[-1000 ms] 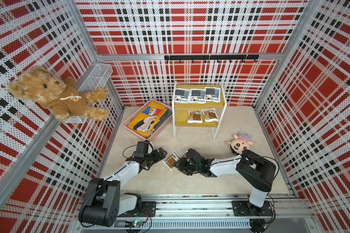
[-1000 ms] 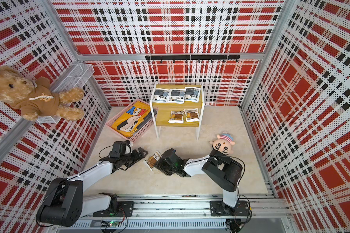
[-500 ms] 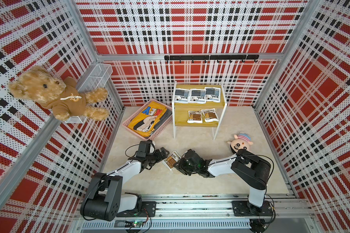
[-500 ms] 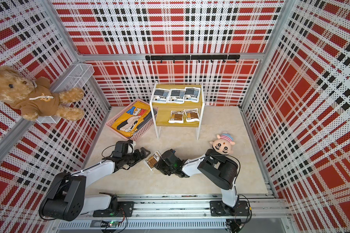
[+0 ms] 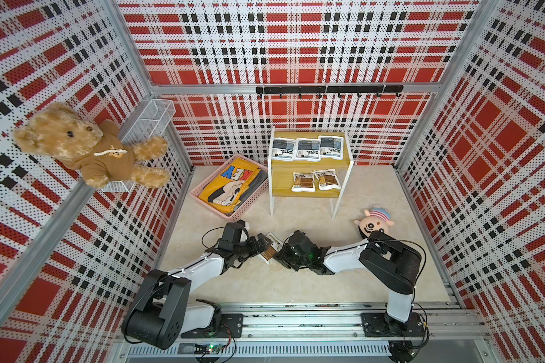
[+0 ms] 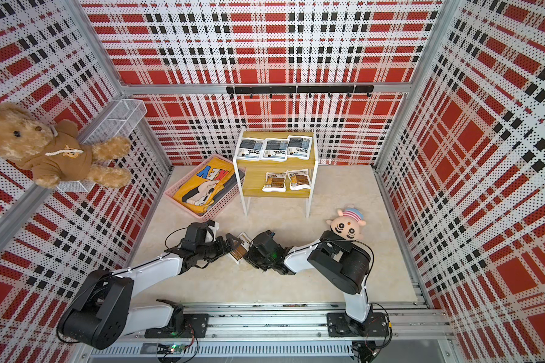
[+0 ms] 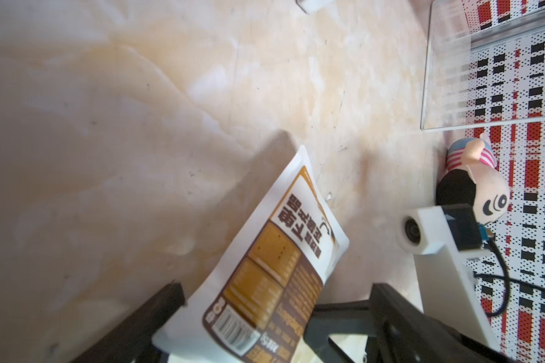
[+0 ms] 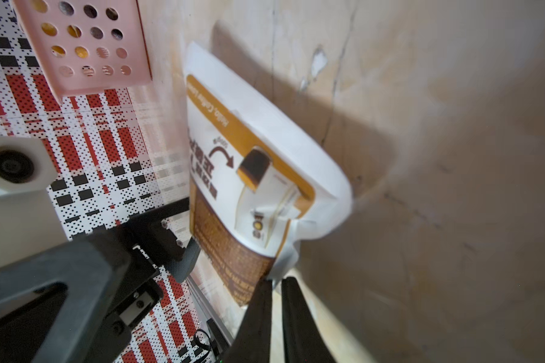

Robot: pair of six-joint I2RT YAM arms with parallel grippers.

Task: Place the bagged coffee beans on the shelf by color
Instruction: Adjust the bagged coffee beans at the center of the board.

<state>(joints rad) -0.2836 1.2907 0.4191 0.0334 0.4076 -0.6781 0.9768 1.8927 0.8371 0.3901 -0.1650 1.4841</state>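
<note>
Left gripper (image 5: 262, 246) stands with its fingers (image 7: 167, 298) spread wide on either side of the brown-panel coffee pouch (image 5: 269, 247), not clamped on it. That pouch is tilted over the beige floor (image 5: 265, 283) near the front of the cell, between the two arms; whether it touches the floor cannot be told. Right gripper (image 8: 276, 283) is pinched together on the pouch's crumpled white edge, fingers almost touching.

Around them, from the left: a teddy bear (image 5: 76, 147) in a brown hoodie hangs on the left wall against a white wire basket (image 5: 148, 119). On the floor, a pink basket (image 5: 199, 196) holding a yellow folded garment (image 5: 230, 185) lies just beside the shelf's left legs, between the left arm and the shelf (image 5: 282, 184). The shelf stands against the back wall. Three grey-blue pouches (image 5: 308, 149) lie side by side on its upper board, and two brown pouches (image 5: 315, 180) lie toward the right of its lower board. Right of the shelf, a plush doll head (image 5: 375, 221) lies near the right arm's elbow. A black hook rail (image 5: 328, 89) runs along the back wall above the shelf.
</note>
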